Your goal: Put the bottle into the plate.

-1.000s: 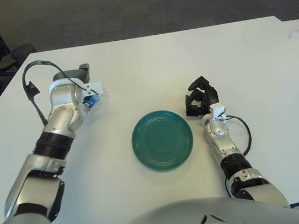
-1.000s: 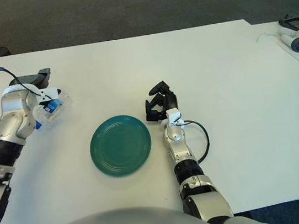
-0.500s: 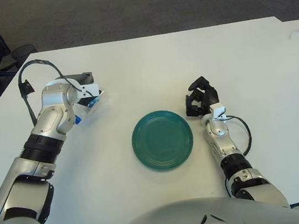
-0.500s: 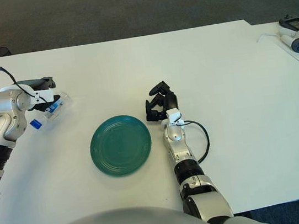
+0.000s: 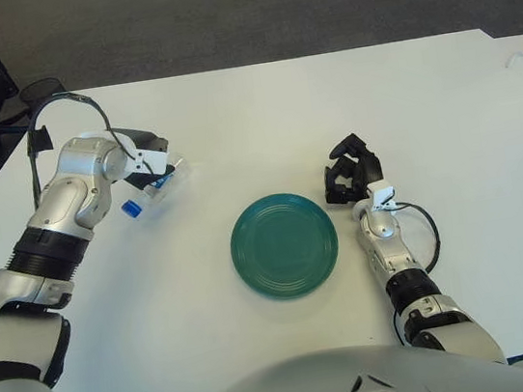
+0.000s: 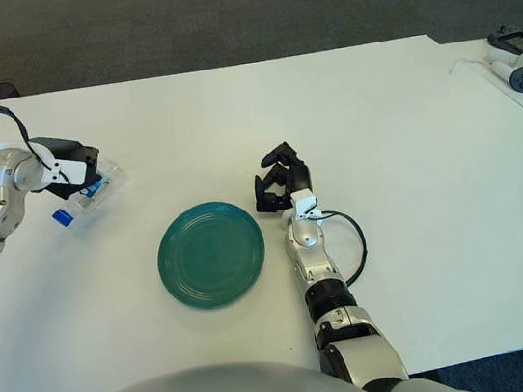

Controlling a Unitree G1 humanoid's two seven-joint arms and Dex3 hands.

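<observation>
We see a small clear plastic bottle with a blue cap and a blue label (image 5: 149,191) lying on its side on the white table (image 5: 259,109), at about ten o'clock from the round teal plate (image 5: 284,244) and well apart from it. Its cap end points toward seven o'clock, its base toward one o'clock. The plate sits near the middle of the table, a little toward the near edge, with nothing on it.

Our left hand (image 5: 146,159) is at the bottle, coming in from the nine o'clock side of the table. Its dark fingers (image 6: 82,164) are over the upper half of the bottle and seem to touch it, but we cannot tell whether they actually close around it or only lie against it. The cap end sticks out free below the hand.

Our right hand (image 5: 349,173) shows just beside the plate at its three o'clock side, slightly toward two o'clock. Its black fingers are curled in and hold nothing.

At the far two o'clock corner, on an adjoining white surface, we see a small dark and grey device with a white cable (image 6: 516,61).
</observation>
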